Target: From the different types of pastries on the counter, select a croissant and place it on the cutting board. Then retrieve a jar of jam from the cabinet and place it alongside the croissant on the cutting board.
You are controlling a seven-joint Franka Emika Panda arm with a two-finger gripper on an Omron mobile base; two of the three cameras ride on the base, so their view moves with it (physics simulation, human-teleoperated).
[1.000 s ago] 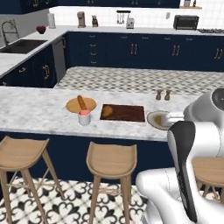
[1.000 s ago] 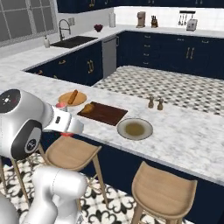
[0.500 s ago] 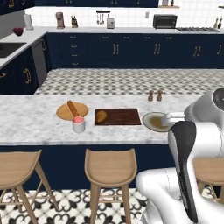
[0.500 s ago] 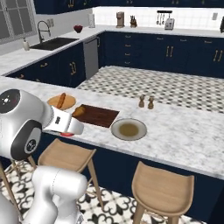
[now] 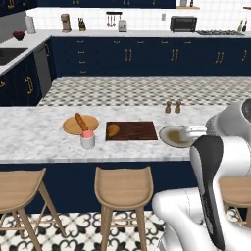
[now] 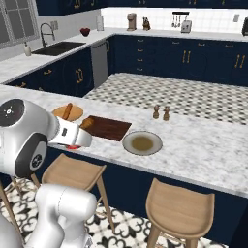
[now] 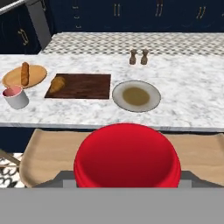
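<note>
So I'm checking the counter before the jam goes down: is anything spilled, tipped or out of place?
Nothing stands out. The croissant lies at one end of the cutting board, the baguette rests on its round plate, and the cup and shakers stand upright.

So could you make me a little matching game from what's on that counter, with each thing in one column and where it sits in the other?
Things:
1. croissant
2. baguette
3. white cup
4. red jar

Places:
A. on the round wooden plate
B. close to the camera, above a stool
C. on the dark cutting board
D. on the counter near its front edge, in front of the round plate

Pairs: 1-C, 2-A, 3-D, 4-B
</note>
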